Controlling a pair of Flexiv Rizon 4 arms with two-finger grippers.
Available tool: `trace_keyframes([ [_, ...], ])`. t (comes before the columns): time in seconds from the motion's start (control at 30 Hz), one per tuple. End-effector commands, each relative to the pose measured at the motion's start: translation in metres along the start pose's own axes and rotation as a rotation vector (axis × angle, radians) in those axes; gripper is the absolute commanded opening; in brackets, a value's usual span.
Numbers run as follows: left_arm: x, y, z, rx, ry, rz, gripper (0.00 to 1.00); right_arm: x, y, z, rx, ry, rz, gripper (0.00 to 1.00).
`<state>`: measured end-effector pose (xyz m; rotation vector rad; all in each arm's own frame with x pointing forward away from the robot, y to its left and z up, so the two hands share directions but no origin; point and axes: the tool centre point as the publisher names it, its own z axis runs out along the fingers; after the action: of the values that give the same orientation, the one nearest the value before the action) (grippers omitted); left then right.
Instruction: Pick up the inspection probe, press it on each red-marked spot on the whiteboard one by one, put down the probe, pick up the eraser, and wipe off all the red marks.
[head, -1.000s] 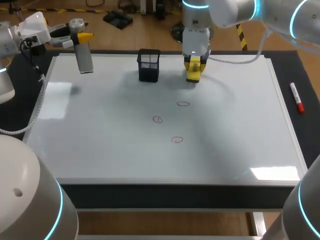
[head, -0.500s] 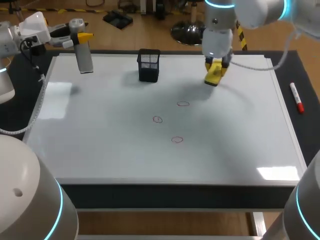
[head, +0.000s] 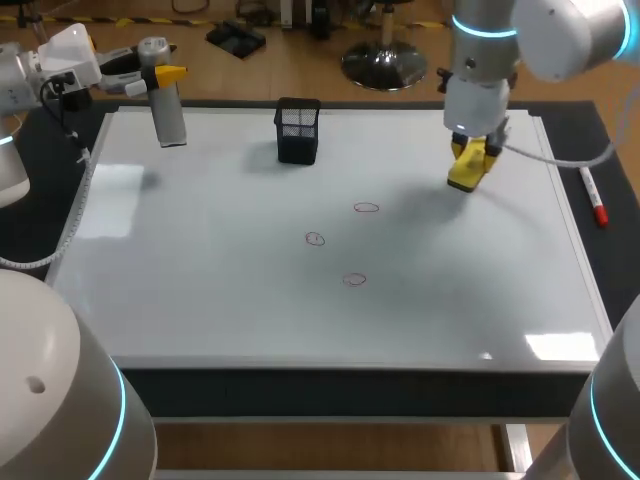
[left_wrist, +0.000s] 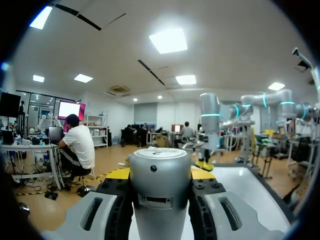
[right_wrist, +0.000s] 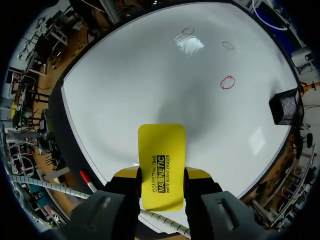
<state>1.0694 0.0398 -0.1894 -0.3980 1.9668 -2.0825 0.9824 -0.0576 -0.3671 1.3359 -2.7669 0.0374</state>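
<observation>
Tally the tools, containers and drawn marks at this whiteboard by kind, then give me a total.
Red marks: 3
Inspection probe: 1
Yellow eraser: 1
Black mesh holder: 1
Marker pen: 1
Total: 7

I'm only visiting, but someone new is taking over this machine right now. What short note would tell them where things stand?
Left end effector: shut on the probe, held over the whiteboard's far left corner.
Right end effector: shut on the yellow eraser, over the board's right side, off to the side of the marks.
Three red marks sit unwiped near the board's middle.
Done: the eraser is picked up. Whether the probe has pressed the spots cannot be told.
Left to do: put down the probe and wipe off all three marks.
</observation>
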Motion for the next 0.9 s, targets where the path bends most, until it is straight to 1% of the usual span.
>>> trace_keyframes([
  [0.03,0.0009,-0.0013,0.0002,0.0,-0.003,0.001,0.0,0.0232,0.0,0.0018,0.004,-0.035,0.008,0.0],
  [0.23,0.0009,-0.0013,0.0002,0.0,-0.003,0.001,0.0,0.0306,-0.0005,0.0046,0.006,-0.039,0.024,0.0],
  [0.9,0.0009,-0.0013,0.0002,0.0,-0.003,0.001,0.0,0.0306,-0.0005,0.0046,0.006,-0.039,0.024,0.0],
])
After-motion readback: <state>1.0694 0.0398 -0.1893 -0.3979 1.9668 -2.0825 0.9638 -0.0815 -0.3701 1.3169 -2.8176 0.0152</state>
